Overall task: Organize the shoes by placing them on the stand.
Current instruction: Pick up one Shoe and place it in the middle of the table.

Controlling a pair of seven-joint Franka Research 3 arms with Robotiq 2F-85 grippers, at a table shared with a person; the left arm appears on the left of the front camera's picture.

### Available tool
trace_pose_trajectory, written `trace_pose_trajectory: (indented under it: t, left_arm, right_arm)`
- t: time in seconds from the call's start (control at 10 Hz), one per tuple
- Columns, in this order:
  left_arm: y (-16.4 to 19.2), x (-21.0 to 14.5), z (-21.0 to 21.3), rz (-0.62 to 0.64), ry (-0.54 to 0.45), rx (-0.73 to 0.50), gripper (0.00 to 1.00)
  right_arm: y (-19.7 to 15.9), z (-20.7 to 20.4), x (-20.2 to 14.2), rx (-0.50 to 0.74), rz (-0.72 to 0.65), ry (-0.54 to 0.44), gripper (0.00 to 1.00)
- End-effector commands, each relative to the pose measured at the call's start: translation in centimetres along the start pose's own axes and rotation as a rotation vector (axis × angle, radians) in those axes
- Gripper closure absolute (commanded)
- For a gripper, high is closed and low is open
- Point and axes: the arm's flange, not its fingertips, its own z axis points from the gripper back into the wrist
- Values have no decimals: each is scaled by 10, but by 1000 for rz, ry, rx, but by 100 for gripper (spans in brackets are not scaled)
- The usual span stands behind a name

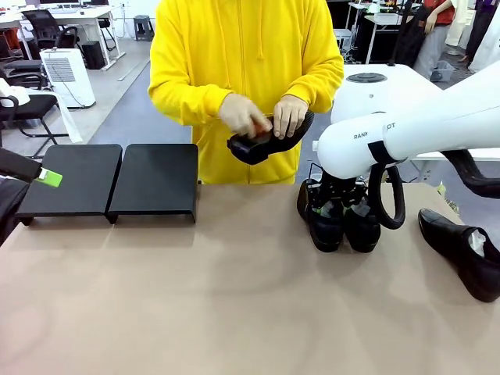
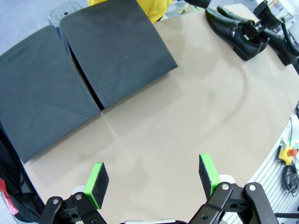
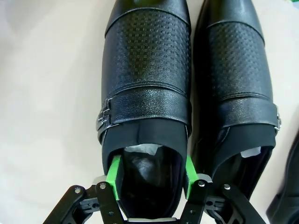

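Now: first shoe pickup

Stand (image 1: 109,180) at left, bare; left gripper (image 2: 153,177) hangs released over table (image 2: 187,116). Centre-right, right gripper (image 3: 150,175) looks clamped across the collar of one shoe (image 3: 147,70), contact partly hidden. Next: lift straight, carry leftward to stand.

Tan table (image 1: 234,312); white appliance (image 1: 69,74); black chair (image 1: 45,27).

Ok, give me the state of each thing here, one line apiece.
left hand, open above the bare table.
right hand, closed on the gripped shoe at its collar.
gripped shoe, upright on the table.
neighbour shoe, upright, touching it.
third shoe, on the table, apart at the right.
fourth shoe, lifted in the person's hands.
stand, upright, no shoes on it.
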Motion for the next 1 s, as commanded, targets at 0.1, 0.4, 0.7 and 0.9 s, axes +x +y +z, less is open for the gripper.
trace_pose_trajectory:
  t: [0.1,0.4,0.7,0.9]
  left_arm:
    - [1,-1,1,-9,-13,-20,0]
    - [1,-1,1,-9,-13,-20,0]
    - [1,-1,1,-9,-13,-20,0]
    - [1,-1,1,-9,-13,-20,0]
  right_arm:
    - [2,2,7,-39,30,-4,60]
    - [-1,-5,8,-62,24,32,100]
    - [-3,-13,8,-66,22,58,100]
    - [-3,-10,8,-59,23,49,100]
